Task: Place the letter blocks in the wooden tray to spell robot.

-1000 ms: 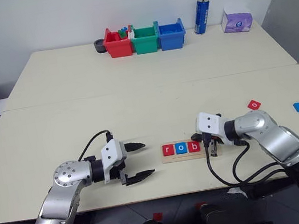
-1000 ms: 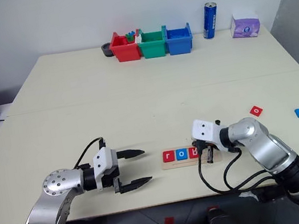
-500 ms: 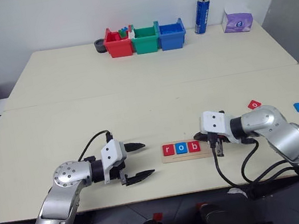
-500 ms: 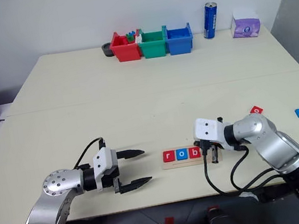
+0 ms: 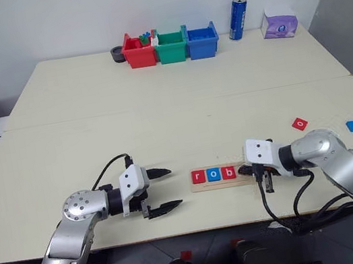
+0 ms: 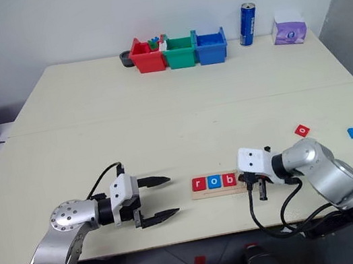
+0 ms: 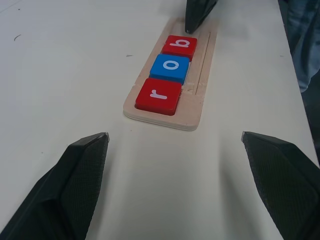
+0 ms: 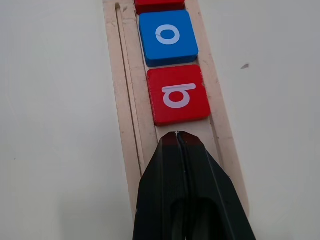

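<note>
The red o tile (image 5: 300,124), well right of the wooden tray (image 5: 221,183), looked light, stiff, thin: pinch opposite edges; right gripper (image 8: 177,136) closed empty, left gripper (image 5: 166,190) spread wide

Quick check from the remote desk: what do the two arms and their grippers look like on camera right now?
Both arms are silver-grey metal with rounded joint housings and black bands. Each wrist carries a white boxy block with loose black cables looping off it. The left gripper has two black, tapered, pointed fingers with a fine textured surface; the right gripper has matching black fingers. No markings are legible.
</note>
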